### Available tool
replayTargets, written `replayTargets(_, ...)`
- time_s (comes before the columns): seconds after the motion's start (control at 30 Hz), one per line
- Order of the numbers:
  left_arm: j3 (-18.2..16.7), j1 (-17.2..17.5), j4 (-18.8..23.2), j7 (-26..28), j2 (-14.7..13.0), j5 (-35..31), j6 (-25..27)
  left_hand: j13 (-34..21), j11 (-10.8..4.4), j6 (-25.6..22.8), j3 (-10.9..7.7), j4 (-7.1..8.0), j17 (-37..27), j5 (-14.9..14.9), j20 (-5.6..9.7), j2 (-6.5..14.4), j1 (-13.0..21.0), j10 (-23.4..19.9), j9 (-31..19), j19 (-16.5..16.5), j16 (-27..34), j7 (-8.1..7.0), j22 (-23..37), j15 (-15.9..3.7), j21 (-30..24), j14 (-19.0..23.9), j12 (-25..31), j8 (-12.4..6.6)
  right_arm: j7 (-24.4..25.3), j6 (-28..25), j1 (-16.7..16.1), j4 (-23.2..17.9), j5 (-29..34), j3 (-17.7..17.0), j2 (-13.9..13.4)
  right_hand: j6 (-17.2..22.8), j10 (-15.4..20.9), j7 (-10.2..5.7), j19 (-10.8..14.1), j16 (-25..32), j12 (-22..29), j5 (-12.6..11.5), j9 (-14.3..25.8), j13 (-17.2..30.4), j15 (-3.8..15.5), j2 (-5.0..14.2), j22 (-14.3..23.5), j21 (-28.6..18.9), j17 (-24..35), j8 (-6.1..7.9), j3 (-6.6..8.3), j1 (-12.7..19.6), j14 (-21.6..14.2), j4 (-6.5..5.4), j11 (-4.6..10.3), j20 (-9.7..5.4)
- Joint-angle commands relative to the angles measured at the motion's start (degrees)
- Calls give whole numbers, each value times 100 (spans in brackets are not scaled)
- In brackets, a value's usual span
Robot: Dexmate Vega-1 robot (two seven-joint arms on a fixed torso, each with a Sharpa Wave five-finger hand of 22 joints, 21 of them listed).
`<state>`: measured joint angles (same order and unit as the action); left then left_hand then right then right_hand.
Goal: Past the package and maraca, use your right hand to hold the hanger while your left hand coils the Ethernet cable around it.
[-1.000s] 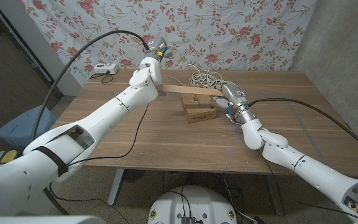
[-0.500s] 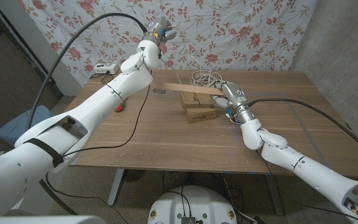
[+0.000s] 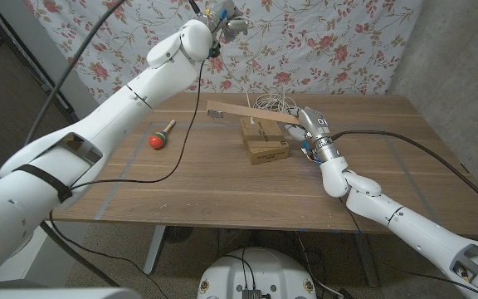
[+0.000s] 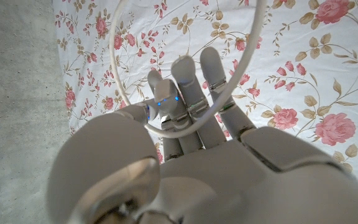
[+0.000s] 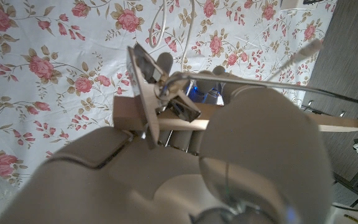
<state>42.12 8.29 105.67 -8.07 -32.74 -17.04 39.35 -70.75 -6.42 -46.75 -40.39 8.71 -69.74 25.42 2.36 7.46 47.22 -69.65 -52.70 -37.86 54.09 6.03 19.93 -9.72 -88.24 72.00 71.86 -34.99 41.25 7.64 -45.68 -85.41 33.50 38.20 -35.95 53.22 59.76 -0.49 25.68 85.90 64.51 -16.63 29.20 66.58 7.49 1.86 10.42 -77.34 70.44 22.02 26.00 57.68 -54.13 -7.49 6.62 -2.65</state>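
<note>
High over the table's far side, my left hand (image 3: pixel 222 17) holds the white Ethernet cable, which loops across its fingers (image 4: pixel 188 93) in the left wrist view. The rest of the cable (image 3: pixel 274 103) lies bundled on the table at the back. My right hand (image 3: pixel 309 126) grips one end of the wooden hanger (image 3: pixel 246 115); the hanger reaches leftward above the cardboard package (image 3: pixel 264 146). In the right wrist view the hanger (image 5: pixel 135 118) and its metal clip (image 5: pixel 145 68) sit in my right hand (image 5: pixel 185 168). A red and green maraca (image 3: pixel 161 136) lies to the left.
The wooden table (image 3: pixel 222 187) has bare room along its front and right. A black cable (image 3: pixel 181 158) hangs from my left arm above the left part of the tabletop. A floral cloth (image 3: pixel 330 41) hangs behind the table.
My left arm has swung up and back, lifting the cable high above the table and uncovering the maraca. The hanger's free end has risen a little. My right hand stays put.
</note>
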Motion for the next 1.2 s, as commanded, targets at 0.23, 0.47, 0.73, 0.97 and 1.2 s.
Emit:
replayTargets(0.23, 699, -1403, 919, -2382, -1125, 563, 1038, -18, 23, -59, -15, -53, -31, -81, -107, 61, 8, 247, 190, 209, 66, 53, -25, 47, -21, -199, 146, 53, -37, 53, 237, 303, -98, 140, 167, 46, 37, 31, 32, 27, -19, -38, -1, -25, 467, 779, 10, 4, 13, 34, 7, -670, -34, -12, 0, -530)
replayTargets(0.47, 783, -1755, 971, -3323, -1478, 823, 894, -16, 62, -48, 4, -79, -34, -112, -167, 69, 11, 359, 319, 324, 99, 68, -89, 79, -24, -294, 231, 107, -66, 80, 350, 417, -120, 215, 248, 39, 32, 28, 35, 29, -30, -39, 26, -40, 466, 779, 8, 5, 15, 49, 6, -667, -36, -12, -3, -527)
replayTargets(0.73, 391, -1797, 879, -4032, -1633, 1638, 457, -15, 12, -94, -38, -130, 4, -147, -105, 154, 59, 401, 391, 159, 147, 202, -170, 39, -82, -255, 351, 100, -98, 163, 547, 596, -109, 341, 371, 42, 24, 31, 33, 29, -8, -39, 14, -2, 466, 778, 8, 5, 14, 46, 3, -663, -40, -12, -2, -527)
replayTargets(0.97, 464, -2167, 750, -4991, -1783, 1957, -101, -19, -18, -81, -75, -160, 5, -183, -76, 187, 87, 491, 415, 143, 162, 232, -136, 40, -140, -277, 431, 94, -71, 149, 638, 701, -55, 453, 477, 36, 20, 29, 36, 27, 27, -40, 27, 54, 466, 779, 8, 5, 14, 53, 3, -661, -36, -12, -1, -527)
replayTargets(1.2, 669, -2446, 1211, -5498, -2110, 1368, 0, -19, -1, -79, -96, -173, -19, -221, -109, 190, 98, 600, 478, 204, 187, 258, -151, 45, -126, -349, 508, 110, -43, 54, 660, 701, -24, 518, 540, 34, 31, 33, 22, 26, -18, -41, 12, -28, 467, 779, 10, 7, 13, 45, 1, -657, -35, -12, -10, -526)
